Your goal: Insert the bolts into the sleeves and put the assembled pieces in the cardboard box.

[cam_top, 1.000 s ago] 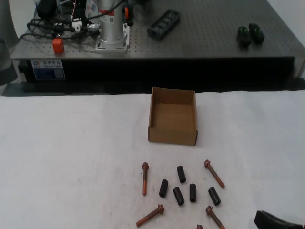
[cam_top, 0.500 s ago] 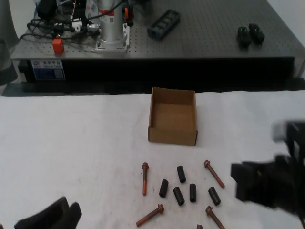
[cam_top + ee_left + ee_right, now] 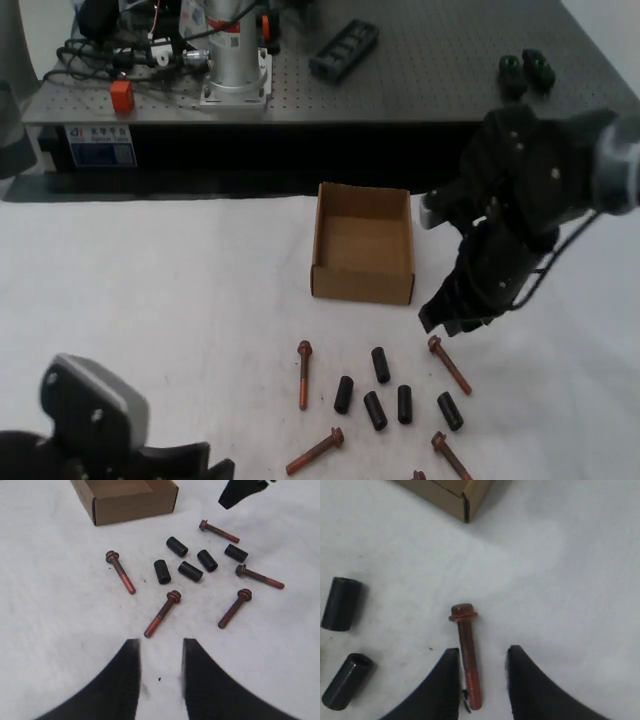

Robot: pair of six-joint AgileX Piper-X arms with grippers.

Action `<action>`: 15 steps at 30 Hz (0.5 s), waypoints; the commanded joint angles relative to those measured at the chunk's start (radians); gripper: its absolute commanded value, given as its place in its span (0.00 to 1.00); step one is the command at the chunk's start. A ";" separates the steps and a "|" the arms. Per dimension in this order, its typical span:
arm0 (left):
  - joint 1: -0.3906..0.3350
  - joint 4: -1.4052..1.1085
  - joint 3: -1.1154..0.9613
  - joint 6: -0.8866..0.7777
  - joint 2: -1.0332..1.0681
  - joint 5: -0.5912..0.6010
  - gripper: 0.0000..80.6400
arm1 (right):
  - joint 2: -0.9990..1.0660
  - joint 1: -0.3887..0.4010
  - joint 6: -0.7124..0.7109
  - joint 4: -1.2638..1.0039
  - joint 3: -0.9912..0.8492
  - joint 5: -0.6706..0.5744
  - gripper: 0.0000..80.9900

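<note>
Pick-up no. 1 is judged not yet done: right gripper [image 3: 481, 652], held open, is poised over the bolt [image 3: 449, 364] lower right of the mid-frame cardboard box [image 3: 362, 283]; lowering & closing are called for.

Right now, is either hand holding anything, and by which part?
Nothing is held: right hand open above a bolt, left hand open and empty.

Right gripper [image 3: 480, 652]: my jaws stand parted astride one bolt [image 3: 469, 650], with bare cloth [image 3: 150, 300] either side of its shank. In the high view the cardboard box [image 3: 362, 243] stands near at 10 o'clock and five sleeves [image 3: 404, 403] crowd at 8 o'clock. Left gripper [image 3: 160, 647]: bare cloth ahead, up to the nearest bolt [image 3: 162, 613].
</note>
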 commanded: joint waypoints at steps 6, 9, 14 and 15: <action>0.001 -0.011 -0.023 0.003 0.069 0.006 0.27 | 0.096 -0.001 -0.025 0.025 -0.038 -0.005 0.30; 0.001 -0.032 -0.023 0.003 0.078 0.006 0.27 | 0.110 -0.001 -0.025 0.025 -0.038 -0.022 0.30; 0.001 -0.057 -0.023 0.003 0.077 0.006 0.27 | 0.127 -0.001 -0.025 0.011 -0.038 -0.022 0.30; 0.001 -0.057 -0.023 0.003 0.077 0.006 0.27 | 0.134 -0.001 -0.025 0.011 -0.038 -0.022 0.30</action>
